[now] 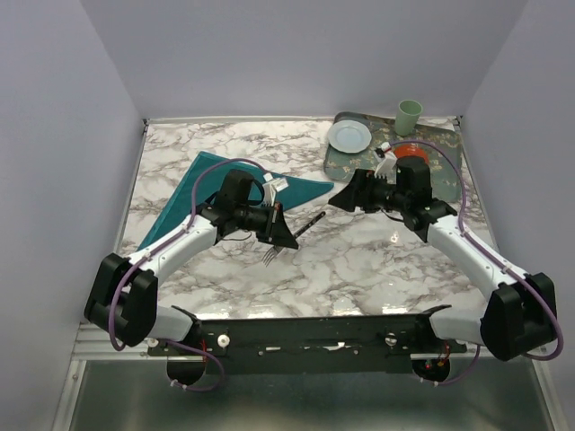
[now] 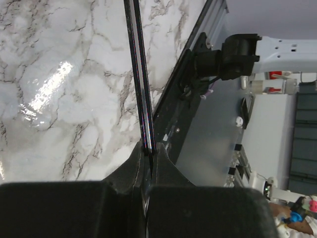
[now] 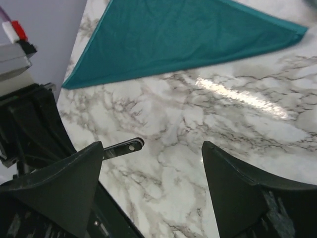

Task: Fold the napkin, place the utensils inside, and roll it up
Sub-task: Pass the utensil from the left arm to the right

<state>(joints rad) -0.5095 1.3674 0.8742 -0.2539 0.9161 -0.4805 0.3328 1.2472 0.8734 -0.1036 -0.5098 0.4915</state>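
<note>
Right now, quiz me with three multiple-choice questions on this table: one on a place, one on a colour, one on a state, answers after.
1. Where does the napkin lie? A, between the arm bases. B, on the table, left of the tray. C, rolled up at the near edge.
2. What colour is the cup? A, red. B, pale green. C, black.
3. How are the left fingers? A, wide open. B, shut on a utensil. C, shut on cloth.
Answers: B, it lies flat on the marble, left of the tray; B, it reads pale green; B, the left wrist view shows them pinching one slim shaft.
</note>
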